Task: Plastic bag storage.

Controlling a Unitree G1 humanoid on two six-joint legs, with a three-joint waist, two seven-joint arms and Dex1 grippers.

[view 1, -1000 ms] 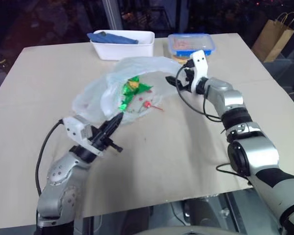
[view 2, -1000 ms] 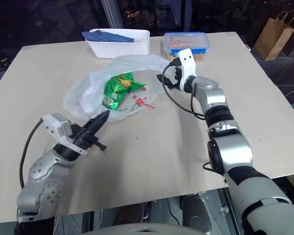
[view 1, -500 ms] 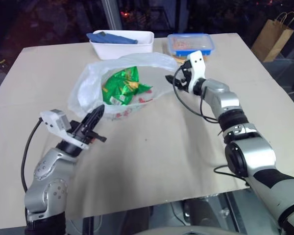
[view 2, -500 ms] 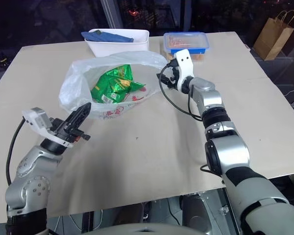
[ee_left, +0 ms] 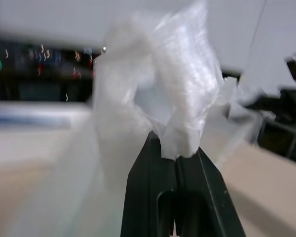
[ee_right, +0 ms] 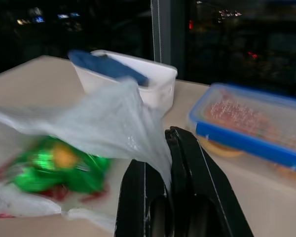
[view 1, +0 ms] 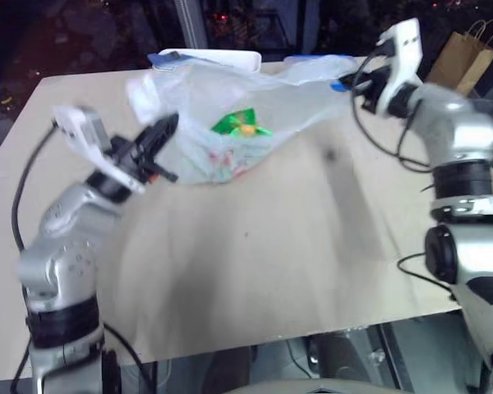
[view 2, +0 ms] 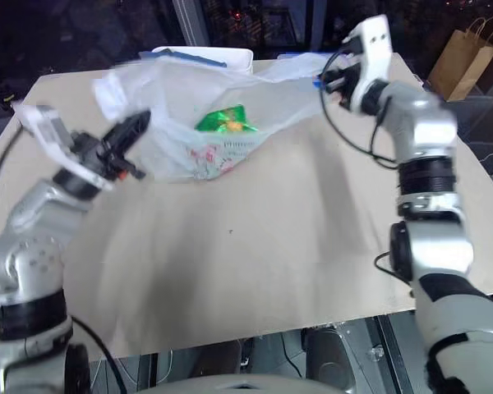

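While the bag [view 1: 230, 123] was stretched above the table [view 1: 255, 271] between 2 grippers, the left gripper [ee_left: 175, 150] was clamped on 1 edge and the right gripper [ee_right: 168, 148] on the other. A green packet [view 1: 240, 125] was seen inside.

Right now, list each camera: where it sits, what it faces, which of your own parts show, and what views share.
Left eye: on the head, looking down at the table; both arms show.
Right eye: beside it, same scene.
Left wrist: looks along the left gripper, jaws shut on the plastic bag.
Right wrist: looks along the right gripper, jaws shut on the bag, toward the white tray and blue-lidded container.
Shared: the bag and the green snack packet.
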